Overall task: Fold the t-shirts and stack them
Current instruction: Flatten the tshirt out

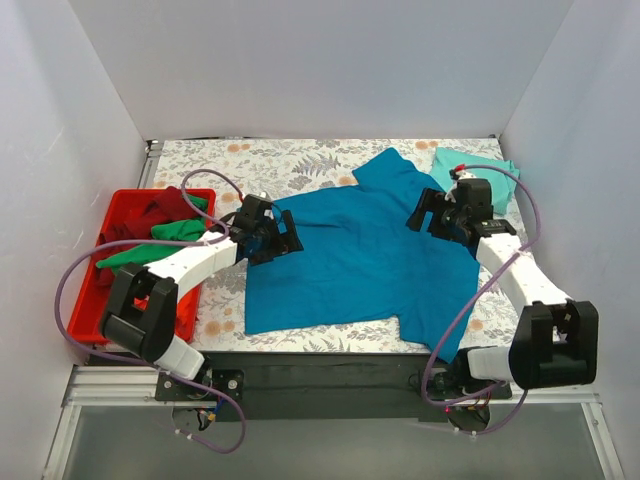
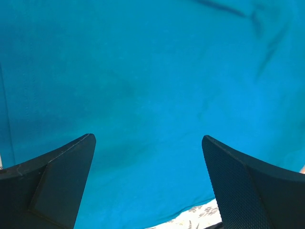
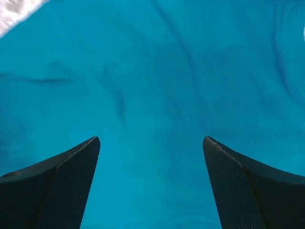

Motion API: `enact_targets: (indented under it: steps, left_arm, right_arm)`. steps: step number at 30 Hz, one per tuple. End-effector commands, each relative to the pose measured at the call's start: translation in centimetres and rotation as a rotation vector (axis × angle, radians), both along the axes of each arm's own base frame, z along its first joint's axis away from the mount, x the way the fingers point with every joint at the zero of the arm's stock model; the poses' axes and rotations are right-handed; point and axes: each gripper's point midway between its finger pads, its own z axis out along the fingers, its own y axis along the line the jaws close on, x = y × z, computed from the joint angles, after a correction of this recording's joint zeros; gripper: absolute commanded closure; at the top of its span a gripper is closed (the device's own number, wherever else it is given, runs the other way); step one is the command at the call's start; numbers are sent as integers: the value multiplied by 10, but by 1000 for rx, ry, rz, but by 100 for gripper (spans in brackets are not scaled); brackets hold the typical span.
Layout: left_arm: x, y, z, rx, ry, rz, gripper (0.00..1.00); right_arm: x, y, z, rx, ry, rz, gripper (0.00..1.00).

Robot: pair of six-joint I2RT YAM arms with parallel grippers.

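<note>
**Status: fold step, blue shirt not yet folded.**

Blue t-shirt: spread flat on the patterned table, mid-scene, one sleeve toward the far side and one toward the near right. Laid open so that its edges can be picked up for folding.

Left gripper: poised over the shirt's left edge, jaws spread wide, nothing pinched. Below the fingers, only blue cloth, plus a sliver of table at the near edge of the left wrist view.

Right gripper: over the shirt's right side, near the far sleeve, jaws likewise spread and empty. Below, blue cloth with shallow creases.

Set on opposite sides, presumably to take both edges at once and keep the fold even.

Pale mint t-shirt: far right, compact, apparently folded; probable base of the stack.

Bright green t-shirt and dark red t-shirt: bunched in the red tray at left, waiting to be folded.

Next, by judgement: lower, pinch the cloth at each side, lift together. Risk: an uneven pull, leaving a skewed fold.
</note>
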Motion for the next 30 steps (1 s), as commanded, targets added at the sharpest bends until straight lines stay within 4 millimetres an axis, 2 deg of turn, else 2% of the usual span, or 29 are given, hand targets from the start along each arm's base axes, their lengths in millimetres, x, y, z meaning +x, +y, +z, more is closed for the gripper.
enact_targets:
  steps: [1,5,10,13,22,27,30]
  left_arm:
    - [8,1,-1,-8,-28,36,6]
    - [9,6,-25,41,20,44,5]
    - [15,31,-54,173,57,97,5]
    - [19,37,-64,189,73,103,5]
    - [43,50,-76,196,90,121,4]
    - [64,53,-72,194,61,113,5]
    - [74,52,-76,205,61,89,4]
  right_arm:
    - [4,9,-11,39,6,22,6]
    - [5,12,-36,29,52,31,7]
    - [4,12,-71,13,147,28,7]
    - [3,13,-86,-6,173,31,8]
    - [8,9,-110,-34,219,8,8]
    - [19,12,-119,-32,243,11,8]
    - [25,15,-127,-22,266,10,8]
